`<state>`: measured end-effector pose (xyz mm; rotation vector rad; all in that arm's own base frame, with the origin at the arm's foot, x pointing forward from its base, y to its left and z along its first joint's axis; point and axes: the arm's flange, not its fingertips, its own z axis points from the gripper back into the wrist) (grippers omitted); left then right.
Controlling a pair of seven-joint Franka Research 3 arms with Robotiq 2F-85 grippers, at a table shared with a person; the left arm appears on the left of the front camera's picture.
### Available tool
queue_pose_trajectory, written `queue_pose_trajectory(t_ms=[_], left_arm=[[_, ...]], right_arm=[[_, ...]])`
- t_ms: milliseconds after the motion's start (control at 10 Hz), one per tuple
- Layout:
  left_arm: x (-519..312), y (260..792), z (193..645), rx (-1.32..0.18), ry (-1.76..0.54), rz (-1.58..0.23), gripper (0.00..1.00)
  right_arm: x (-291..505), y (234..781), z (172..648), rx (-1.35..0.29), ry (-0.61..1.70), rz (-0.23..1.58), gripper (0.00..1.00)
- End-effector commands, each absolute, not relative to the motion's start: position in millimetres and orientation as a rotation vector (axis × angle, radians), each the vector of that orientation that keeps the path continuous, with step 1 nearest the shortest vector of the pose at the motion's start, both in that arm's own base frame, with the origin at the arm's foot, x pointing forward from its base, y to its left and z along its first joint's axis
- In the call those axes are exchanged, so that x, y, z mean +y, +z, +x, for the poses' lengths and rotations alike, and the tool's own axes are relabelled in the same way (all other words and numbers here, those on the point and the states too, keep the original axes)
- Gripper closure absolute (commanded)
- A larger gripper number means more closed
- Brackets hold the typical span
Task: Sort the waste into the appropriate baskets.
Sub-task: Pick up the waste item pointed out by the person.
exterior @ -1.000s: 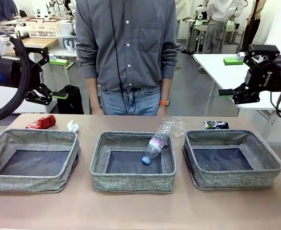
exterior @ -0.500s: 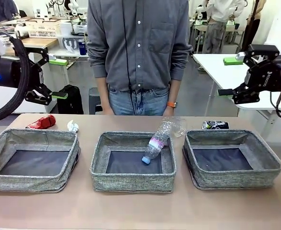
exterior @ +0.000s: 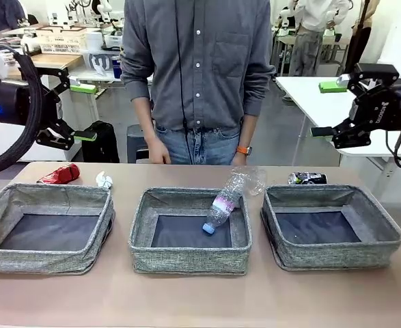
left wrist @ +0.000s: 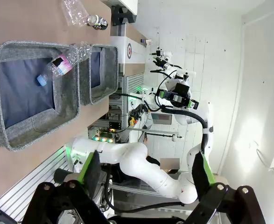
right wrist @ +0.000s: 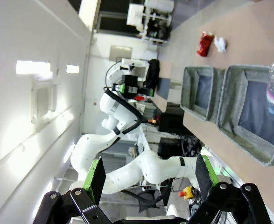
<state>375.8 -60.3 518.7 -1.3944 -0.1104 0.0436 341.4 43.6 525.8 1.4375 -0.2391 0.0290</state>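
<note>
Three grey woven baskets stand in a row: left [exterior: 36, 260], middle [exterior: 190, 260], right [exterior: 337, 256]. A clear bottle [exterior: 222, 203] leans cap-down over the middle basket's far right rim. Behind it a clear plastic cup [exterior: 253, 179] lies on the table. At the far left lie a red can [exterior: 59, 174] and a white paper ball [exterior: 104, 180]. The dark can [exterior: 307, 178] rests behind the right basket. My left gripper [exterior: 84, 113] hangs open high at the left, my right gripper [exterior: 326, 109] open high at the right, both empty. The left wrist view shows the bottle [left wrist: 62, 60], the right wrist view the red can [right wrist: 205, 43].
A person in a grey shirt [exterior: 200, 61] stands at the table's far edge behind the middle basket, hands hanging near the edge. Bare tabletop [exterior: 200, 301] runs along the front of the baskets. Other tables and people stand farther back.
The person has shifted slightly to the picture's right, and one hand has come forward toward the table edge. Both arms and all the waste stay where they were.
</note>
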Motion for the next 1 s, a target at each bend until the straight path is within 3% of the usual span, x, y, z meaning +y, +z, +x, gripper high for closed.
queue_pose_trajectory(t_ms=[0, 900], left_arm=[[-59.9, 521.7, 376.0, -0.128, 0.044, -1.416, 0.00], [-59.9, 521.7, 376.0, -0.128, 0.044, -1.416, 0.00]], right_arm=[[45.8, 529.7, 343.7, -0.239, 0.019, 1.457, 0.00], [45.8, 529.7, 343.7, -0.239, 0.019, 1.457, 0.00]])
